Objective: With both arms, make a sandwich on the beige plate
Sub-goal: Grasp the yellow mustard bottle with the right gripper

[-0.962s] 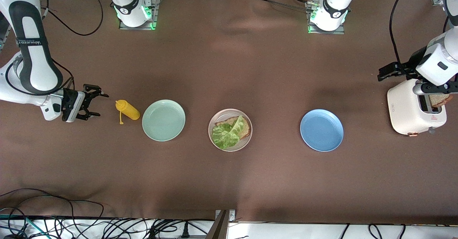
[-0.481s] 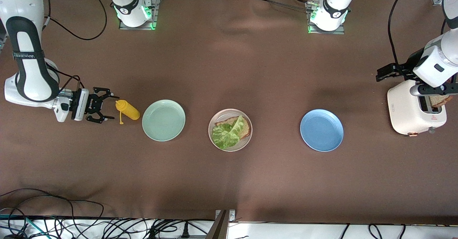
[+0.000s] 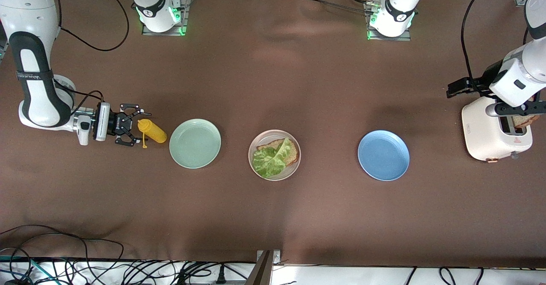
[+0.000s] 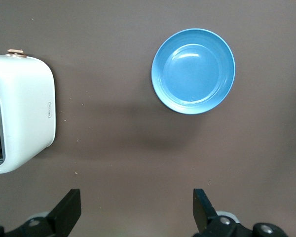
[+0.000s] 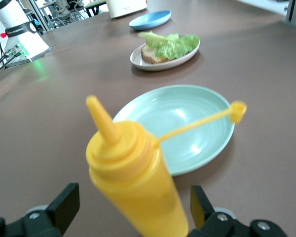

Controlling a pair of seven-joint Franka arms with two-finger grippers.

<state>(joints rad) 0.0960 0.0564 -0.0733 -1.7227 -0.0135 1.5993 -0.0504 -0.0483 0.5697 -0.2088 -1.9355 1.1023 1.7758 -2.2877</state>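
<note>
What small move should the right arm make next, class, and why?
Probably ease forward and close on the yellow bottle. The right claw is open with the bottle between its fingers but not gripped, and the bread and lettuce on the beige plate lack sauce.

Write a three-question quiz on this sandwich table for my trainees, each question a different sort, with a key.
1. True or false: the lettuce leaf on the beige plate already has a second bread slice on top.
2. Which item does the open right end effector flank? A) mint-green plate B) yellow squeeze bottle C) blue plate
3. Fill in: the open left end effector hangs beside the ____.

Key: 1 false; 2 B; 3 toaster.
</note>
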